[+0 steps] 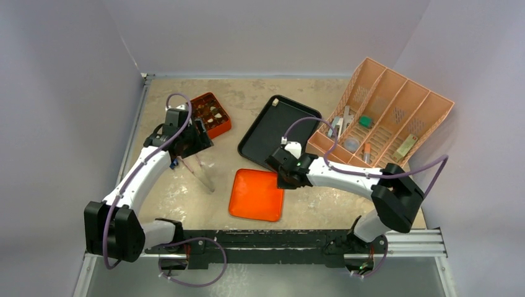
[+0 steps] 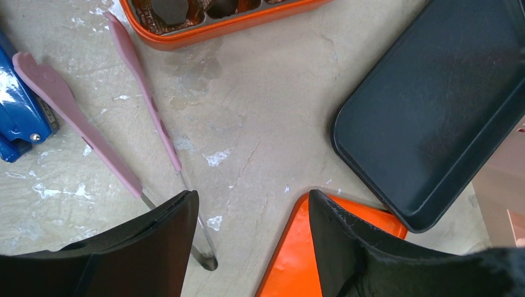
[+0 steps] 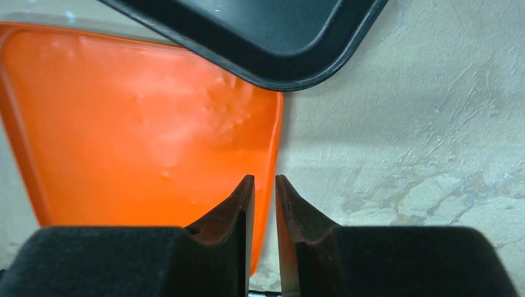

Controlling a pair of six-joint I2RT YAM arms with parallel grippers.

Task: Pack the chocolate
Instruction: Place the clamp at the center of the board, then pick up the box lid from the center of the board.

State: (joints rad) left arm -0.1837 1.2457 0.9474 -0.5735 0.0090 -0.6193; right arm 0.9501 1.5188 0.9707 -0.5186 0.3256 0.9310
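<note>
The beige worktop [image 1: 179, 201] carries everything. At its far right a peach slotted organiser [image 1: 396, 77] stands tilted, with a few small odds in its channels: a green bit, a grey round piece and some slim tools too small to name.

Next to it lies a black tray [image 1: 272, 133] with a small pale block near its far corner. Its near corner meets the far edge of the flat orange lid [image 1: 254, 198], which sits in the middle near the arms.

The right hand [image 3: 265, 213] is at the lid's right rim. Its fingers are drawn almost together with the rim between them, not yet closed on the lid's edge.

The left hand [image 2: 252, 195] hangs over bare worktop between the lid and the orange compartmented box [image 1: 226, 127]. It is spread wide, grasping nothing and touching nothing.

Pink-tipped tongs [image 2: 133, 68] lie on the worktop just beyond its fingers, their tips towards the box. A blue object [image 2: 18, 117] sits beside them, only part of it in view.

The chocolate [image 1: 212, 114] is in the box's compartments at the far left, as dark and cream pieces. How many there are cannot be counted.
</note>
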